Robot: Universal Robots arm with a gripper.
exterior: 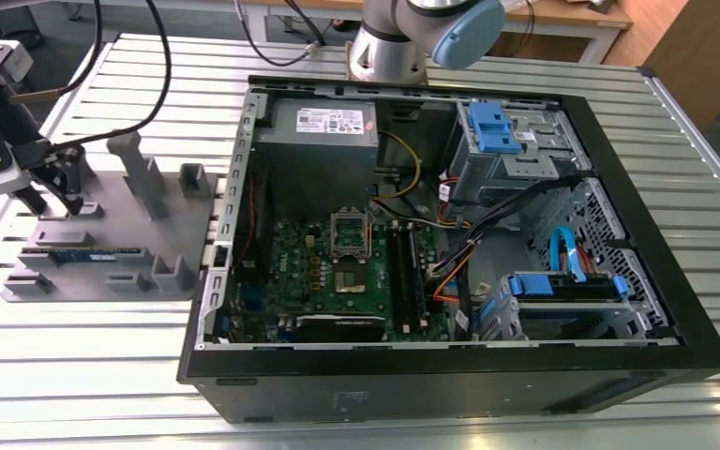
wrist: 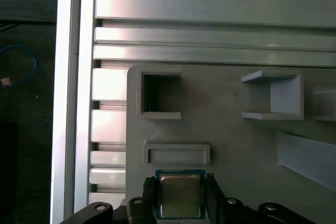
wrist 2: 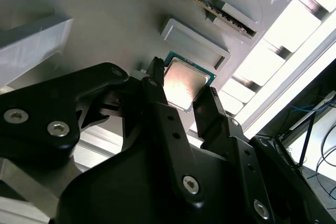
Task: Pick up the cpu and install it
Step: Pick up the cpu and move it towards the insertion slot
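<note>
1. Tool hangs low over the grey holder plate on the worktop, at the exterior view's left, because that is where your chip waits.
2. Your cpu is held flat between the fingers, metal top up.
3. You see the fingers closed, one on each side of the cpu, pinching it by its edges.
4. The open computer case sits well apart, its socket facing up.

Black end effector, silver screws
</note>
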